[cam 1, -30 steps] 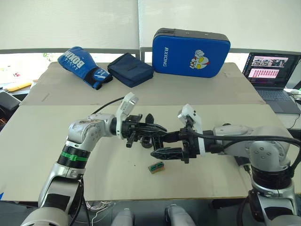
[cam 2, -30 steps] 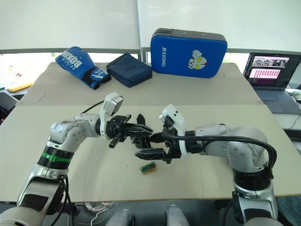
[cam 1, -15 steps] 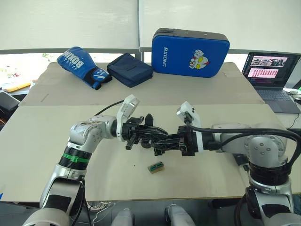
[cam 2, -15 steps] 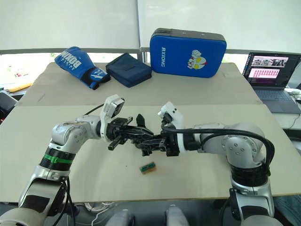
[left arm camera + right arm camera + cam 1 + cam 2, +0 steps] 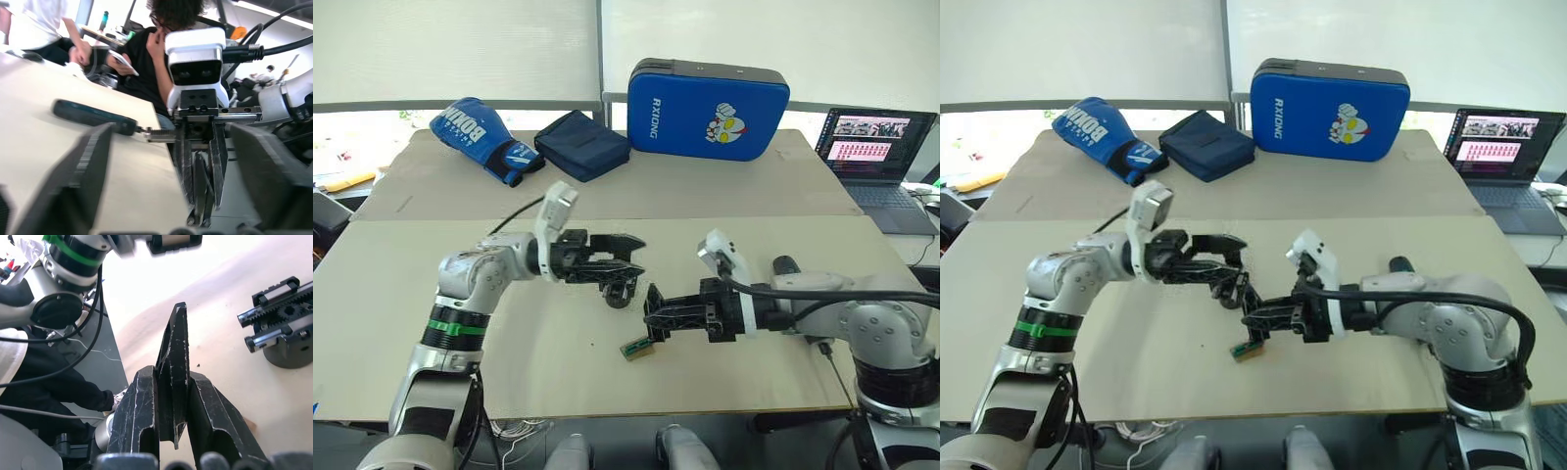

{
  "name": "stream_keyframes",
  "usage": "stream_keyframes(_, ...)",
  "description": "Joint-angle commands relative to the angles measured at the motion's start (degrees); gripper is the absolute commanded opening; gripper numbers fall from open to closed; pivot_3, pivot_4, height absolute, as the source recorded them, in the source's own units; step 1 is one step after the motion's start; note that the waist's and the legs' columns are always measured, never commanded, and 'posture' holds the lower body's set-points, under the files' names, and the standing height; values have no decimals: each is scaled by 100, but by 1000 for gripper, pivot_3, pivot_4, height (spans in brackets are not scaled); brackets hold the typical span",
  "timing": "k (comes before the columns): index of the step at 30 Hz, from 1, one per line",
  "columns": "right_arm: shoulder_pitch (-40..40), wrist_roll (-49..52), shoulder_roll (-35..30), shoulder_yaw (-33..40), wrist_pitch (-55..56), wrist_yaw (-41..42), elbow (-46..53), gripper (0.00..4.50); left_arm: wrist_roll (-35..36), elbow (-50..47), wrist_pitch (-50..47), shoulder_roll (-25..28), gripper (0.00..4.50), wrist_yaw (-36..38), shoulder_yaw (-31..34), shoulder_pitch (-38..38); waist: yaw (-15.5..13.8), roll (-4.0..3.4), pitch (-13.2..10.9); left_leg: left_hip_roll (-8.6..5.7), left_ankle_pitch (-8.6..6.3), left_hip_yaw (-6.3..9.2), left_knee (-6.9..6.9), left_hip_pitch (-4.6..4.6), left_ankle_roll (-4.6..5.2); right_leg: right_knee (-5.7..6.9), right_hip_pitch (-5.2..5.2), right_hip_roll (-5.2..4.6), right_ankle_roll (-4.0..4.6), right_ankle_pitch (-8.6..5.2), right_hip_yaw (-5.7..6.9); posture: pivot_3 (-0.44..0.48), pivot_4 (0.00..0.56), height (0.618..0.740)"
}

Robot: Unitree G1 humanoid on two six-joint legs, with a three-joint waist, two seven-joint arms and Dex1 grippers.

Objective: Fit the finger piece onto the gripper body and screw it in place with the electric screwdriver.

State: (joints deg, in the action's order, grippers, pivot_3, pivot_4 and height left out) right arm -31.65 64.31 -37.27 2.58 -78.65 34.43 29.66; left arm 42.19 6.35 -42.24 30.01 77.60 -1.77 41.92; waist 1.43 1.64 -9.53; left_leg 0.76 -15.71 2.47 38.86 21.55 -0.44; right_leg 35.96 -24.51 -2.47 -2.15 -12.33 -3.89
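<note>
The gripper body [image 5: 620, 292] stands on its round base on the table, just below the fingertips of my left gripper [image 5: 636, 257], which is open and holds nothing. My right gripper [image 5: 656, 318] is shut on the finger piece [image 5: 173, 362], a flat black wedge that sticks out past its fingertips. It hovers well above the table, a short way to the right of the gripper body [image 5: 283, 328] and apart from it. The electric screwdriver [image 5: 93, 113] lies on the table behind my right arm.
A small green-and-tan block [image 5: 638, 348] lies right under the right gripper. At the back are a blue boxing glove [image 5: 484, 137], a navy pouch [image 5: 582, 144] and a blue pad [image 5: 705, 98]. A laptop [image 5: 876, 147] sits far right. A person [image 5: 161, 54] sits near the table.
My right gripper shut on the finger piece and pulled back right and down with it. My left gripper opened and let go of the finger piece; the gripper body still rests on the table.
</note>
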Motion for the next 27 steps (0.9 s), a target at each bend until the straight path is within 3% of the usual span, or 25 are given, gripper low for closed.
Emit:
stream_keyframes(1, 242, 56, -241, 358, 472, 250, 337, 403, -349, 240, 862, 307, 4500, 281, 309, -104, -2, 0, 0, 0, 0, 0, 0, 0, 0, -1, 0, 0, 0, 0, 0, 0, 150, 740)
stream_keyframes(6, 880, -239, -454, 736, 1527, 851, 548, 403, -1235, 1341, 2765, 699, 4500, 800, 388, -277, -27, 0, 0, 0, 0, -3, 0, 0, 0, -4, 1, -1, 0, 0, 0, 0, 150, 740)
stream_keyframes(13, 1540, -1495, -579, 402, 3288, 1797, 442, 403, -2365, 3137, 4825, 508, 4500, 866, 85, -331, -72, 1, -1, -1, 0, -5, 6, 2, 0, -8, 6, -2, -2, 0, 2, 0, 150, 740)
stream_keyframes(27, 1414, -2120, -239, -23, 4149, 1960, 101, 402, -3412, 5148, 6164, -800, 4500, 134, -282, 439, -62, 6, -4, -3, 0, -1, 11, 8, 0, -2, 5, -1, -4, 3, 3, 0, 150, 740)
